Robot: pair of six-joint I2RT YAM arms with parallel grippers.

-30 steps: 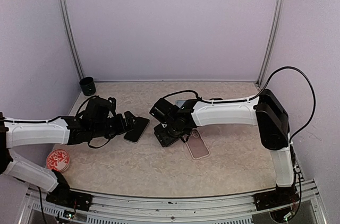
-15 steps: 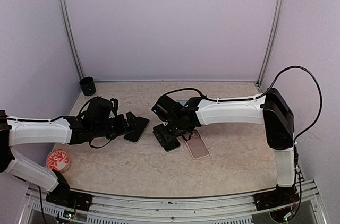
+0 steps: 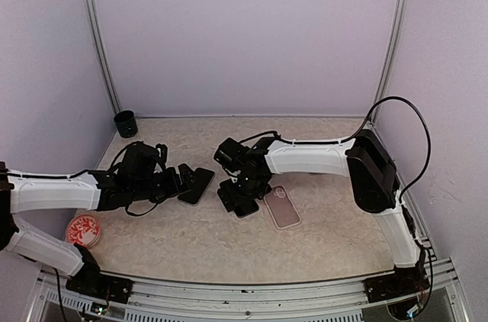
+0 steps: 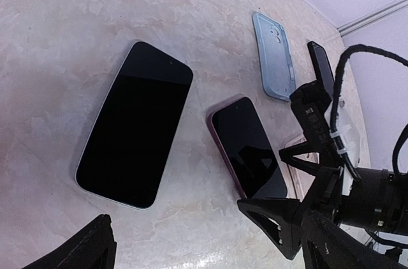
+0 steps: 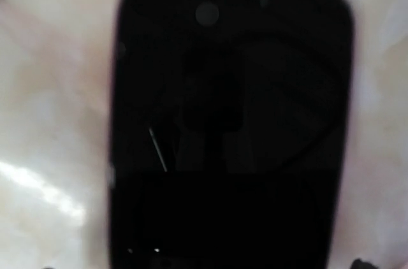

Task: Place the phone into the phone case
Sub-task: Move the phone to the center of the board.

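A dark-screened phone (image 5: 229, 122) with a purple rim lies flat on the table and fills the right wrist view. My right gripper (image 3: 240, 198) hovers open just above its end, holding nothing. A pink phone case (image 3: 283, 207) lies flat immediately to the right of it, uncovered. The same phone (image 4: 248, 148) shows in the left wrist view, with a light blue case (image 4: 274, 55) beyond it. My left gripper (image 3: 183, 179) stands open and empty at the near end of a larger black phone (image 3: 197, 185).
Another small dark phone (image 4: 320, 65) lies beside the blue case. A black cup (image 3: 125, 123) stands at the back left corner. A red and white round dish (image 3: 83, 230) sits near the front left. The right arm's cable loops over its wrist.
My right gripper has opened wider and shifted slightly left, off the pink case's top end. The left arm has barely moved.
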